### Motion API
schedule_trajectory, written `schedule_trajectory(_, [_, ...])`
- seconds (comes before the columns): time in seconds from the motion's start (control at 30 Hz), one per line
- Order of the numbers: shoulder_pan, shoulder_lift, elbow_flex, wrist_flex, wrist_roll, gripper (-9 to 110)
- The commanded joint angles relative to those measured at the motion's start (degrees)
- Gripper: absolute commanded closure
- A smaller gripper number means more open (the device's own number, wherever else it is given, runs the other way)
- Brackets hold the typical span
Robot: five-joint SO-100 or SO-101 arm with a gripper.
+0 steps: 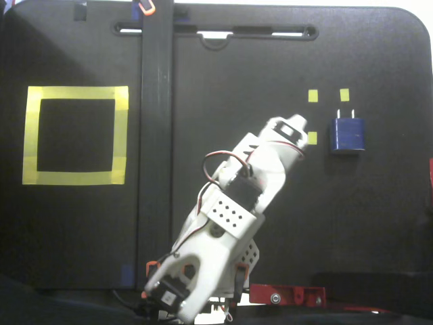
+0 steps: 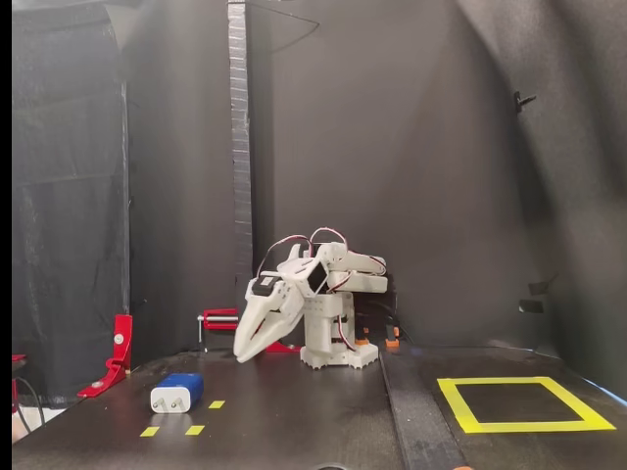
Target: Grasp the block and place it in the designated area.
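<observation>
Top-down fixed view, left to right: your yellow tape square (image 1: 75,135) sits at 9 o'clock on the mat (image 1: 216,61), black inside, nothing in it. A dark vertical post (image 1: 156,135) runs between it and the arm. The arm (image 1: 226,223) rises from 6 o'clock and leans toward 2 o'clock. The gripper (image 1: 291,130) tip ends just left of the block (image 1: 347,134), not touching, and stops just short of one small yellow marker (image 1: 312,137). The block lies flat at 3 o'clock, prongs pointing to 12. Two more yellow markers (image 1: 313,95) sit above it, toward 11 and 12 from the block. A red clamp (image 1: 284,295) is at the bottom edge near 5 o'clock.

Front fixed view, left to right: a red bracket (image 2: 117,353) at 9 o'clock, then the block (image 2: 177,392) on the floor at 8 o'clock, prong end facing you, small yellow markers (image 2: 194,429) just in front of it. The gripper (image 2: 247,350) hangs above the mat, pointing down toward 7 o'clock, well apart from the block. You hold nothing. The fingers look close together, but you cannot tell for sure if the claw is released or clenched. The tape square (image 2: 526,403) lies at 4 o'clock, far from the block.
</observation>
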Motion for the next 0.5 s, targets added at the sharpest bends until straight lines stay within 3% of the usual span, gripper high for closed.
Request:
schedule_trajectory(0.0, [2.3, 1.1, 0.4, 0.7, 0.3, 102])
schedule_trajectory(0.47, [8.0, 1.8, 0.3, 1.6, -0.1, 102])
